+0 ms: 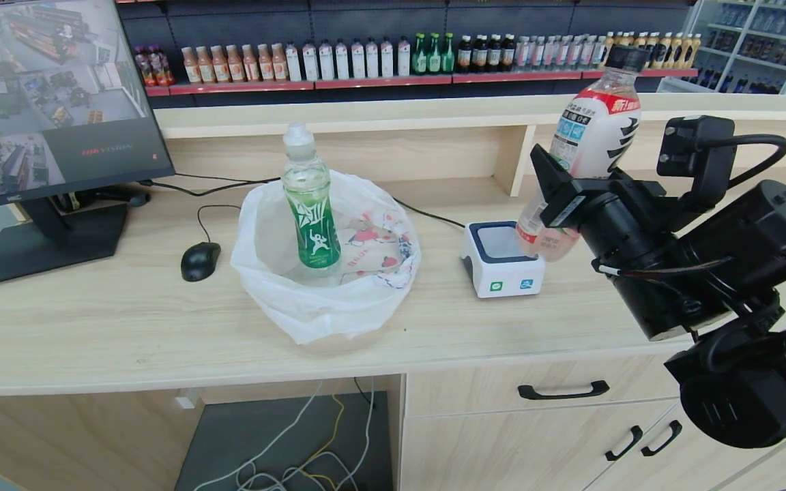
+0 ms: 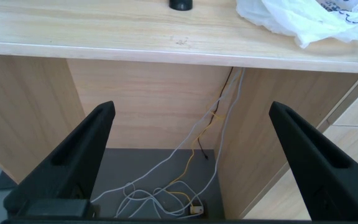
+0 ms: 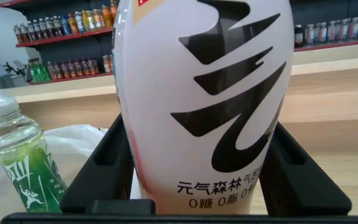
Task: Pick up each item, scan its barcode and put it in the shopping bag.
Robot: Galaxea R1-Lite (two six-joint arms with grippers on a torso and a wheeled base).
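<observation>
My left pincer [image 2: 191,112] hangs low in front of the tabletop [image 1: 127,327], about level with its edge, aimed at the open bay where loose cables lie on the floor. Its jaws are spread wide with nothing between them. On the tabletop, a monitor [image 1: 45,95] stands at the far left, with a black mouse [image 1: 200,261] just beside its base. Next is the white bag [image 1: 297,307], its mouth open. A green bottle [image 1: 311,218] stands upright inside it. To the right of the bag, a little apart, sits the small white scanner [image 1: 502,262] with its window facing up. My right arm comes in from the right, wrist raised and angled toward the scanner. My right pincer [image 1: 570,177] is clamped on the lower body of a pink bottle [image 1: 594,129]. The bottle is tilted, cap up and to the right, with its base at the scanner's right edge. I cannot tell whether they touch.
</observation>
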